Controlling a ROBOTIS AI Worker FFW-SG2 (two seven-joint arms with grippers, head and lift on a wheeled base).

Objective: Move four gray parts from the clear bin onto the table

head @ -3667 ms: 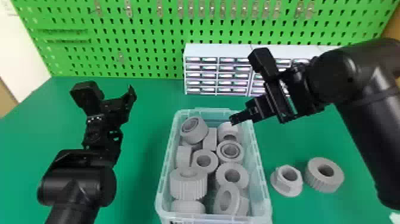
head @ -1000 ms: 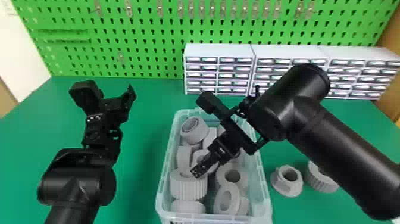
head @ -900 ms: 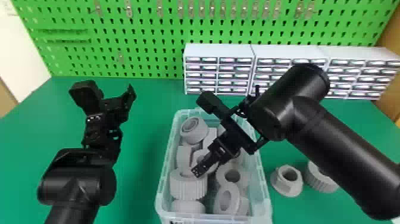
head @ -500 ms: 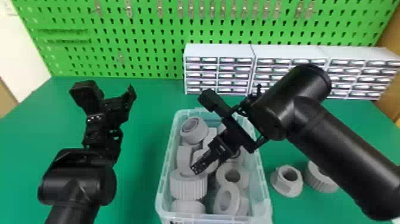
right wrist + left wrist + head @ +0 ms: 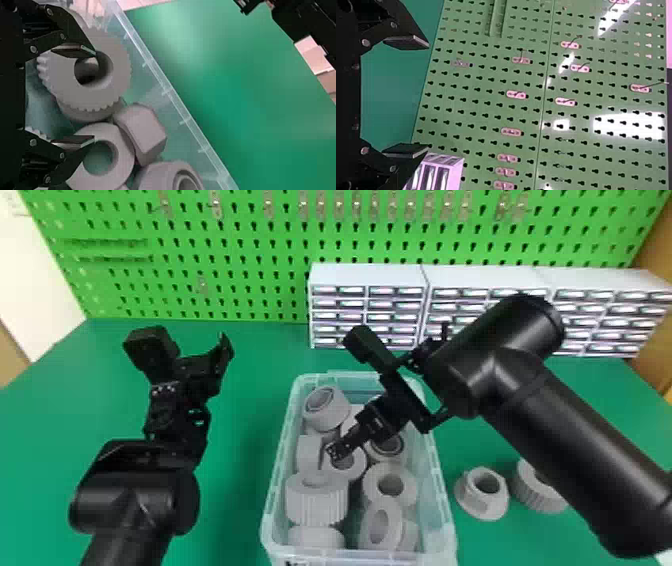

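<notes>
Over the last few seconds I've swung the right gripper (image 5: 337, 450) inward over the clear bin (image 5: 443, 490). Its fingers stand wide apart, one above a ribbed wheel (image 5: 316, 502), the other above a plain ring (image 5: 357, 470), both inside. The left gripper (image 5: 201, 367), spread too, is parked left of the bin. A flanged nut (image 5: 472, 500) sits on the table (image 5: 240, 510).

In the head view, my left arm (image 5: 132, 500) rises from the lower left; my left gripper (image 5: 200, 360) points upward, fingers (image 5: 409, 41) spread. My right arm (image 5: 565, 435) slants from the right edge, my right gripper (image 5: 336, 450) angled down-left near centre, fingers parted.
</notes>
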